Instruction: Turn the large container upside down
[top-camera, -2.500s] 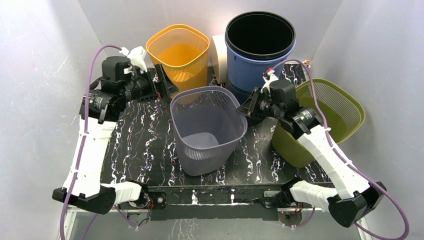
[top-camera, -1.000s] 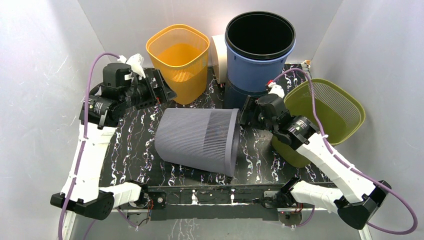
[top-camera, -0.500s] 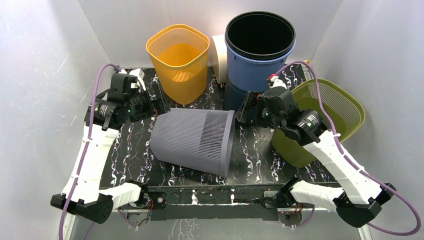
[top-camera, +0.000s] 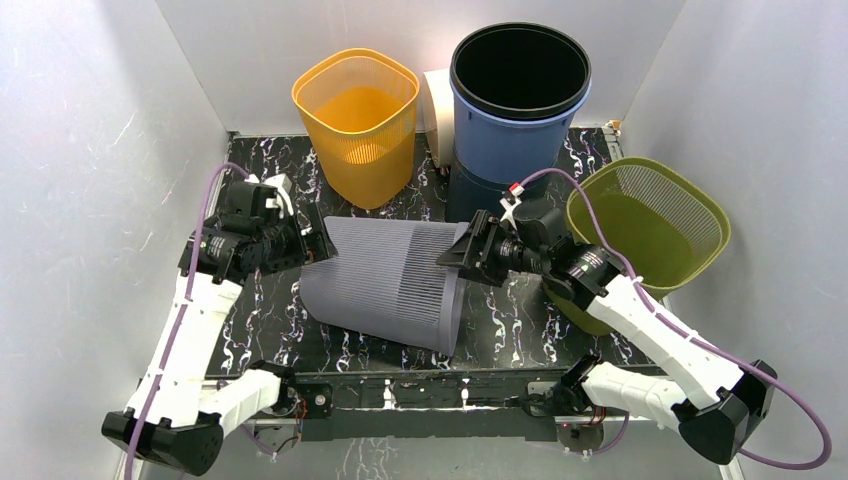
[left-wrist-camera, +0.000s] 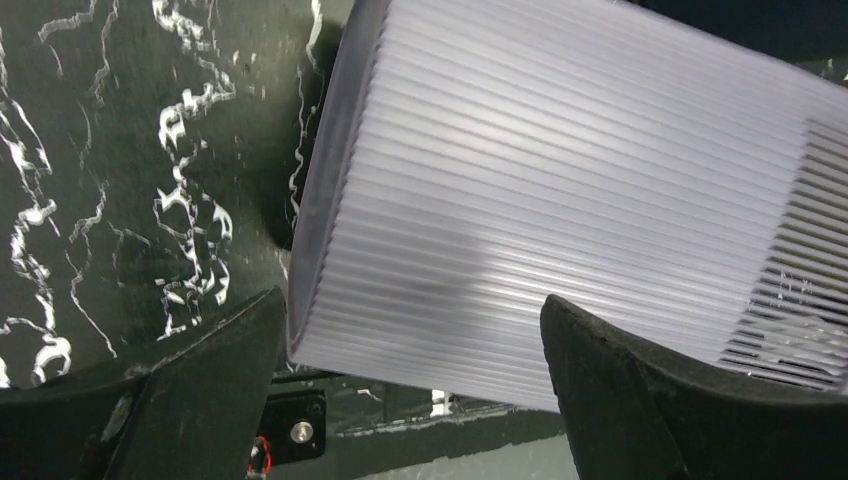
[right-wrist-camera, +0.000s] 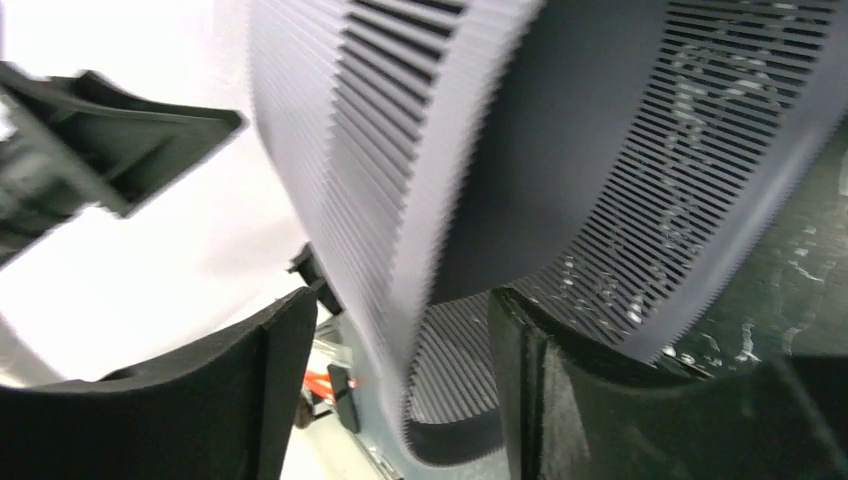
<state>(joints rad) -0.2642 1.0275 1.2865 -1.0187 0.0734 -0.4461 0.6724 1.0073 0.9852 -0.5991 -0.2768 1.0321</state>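
Top external: the grey basket (top-camera: 385, 285) lies on its side at the middle of the desk (top-camera: 520, 310), mouth facing the right edge and base toward the left. Left wrist: the left jaws are spread wide and released, flanking the basket's base end. Right wrist: the right jaws are parted and released, straddling the rim, one side inside and one outside.

plain pale grey walls (top-camera: 90, 150) box it in on three sides, slightly shiny with soft even light. worktop (top-camera: 285, 335) is black with white marble-looking veins.
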